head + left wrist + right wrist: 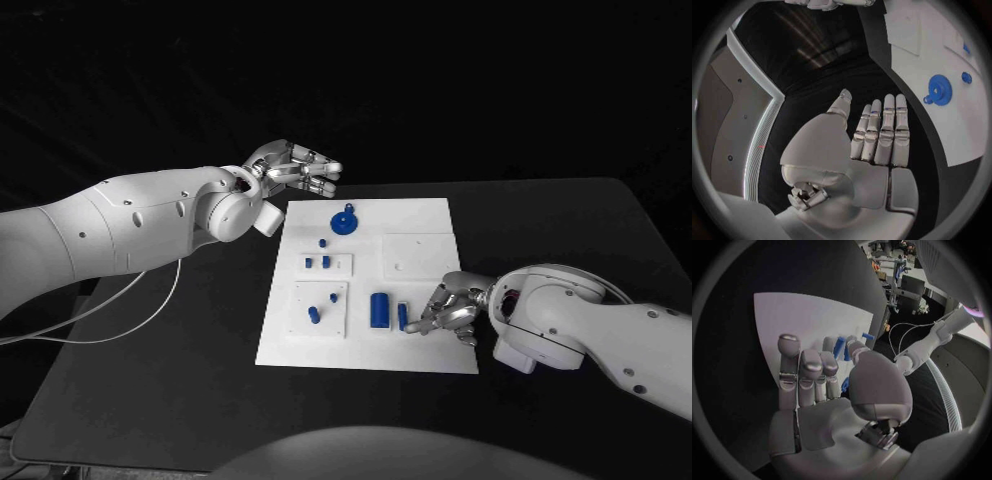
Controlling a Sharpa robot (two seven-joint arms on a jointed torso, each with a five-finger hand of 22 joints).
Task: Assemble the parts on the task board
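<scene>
Black table point(173, 380), white task board point(418, 225) (blue parts point(379, 308))

Blue parts point(381, 308) and a blue gear point(345, 222) lie on the white task board point(426, 225), black table point(173, 400) beneath.

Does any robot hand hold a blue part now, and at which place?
No. The left robot hand is open, beside the task board. The right robot hand reaches toward a small blue part; contact cannot be told.
</scene>
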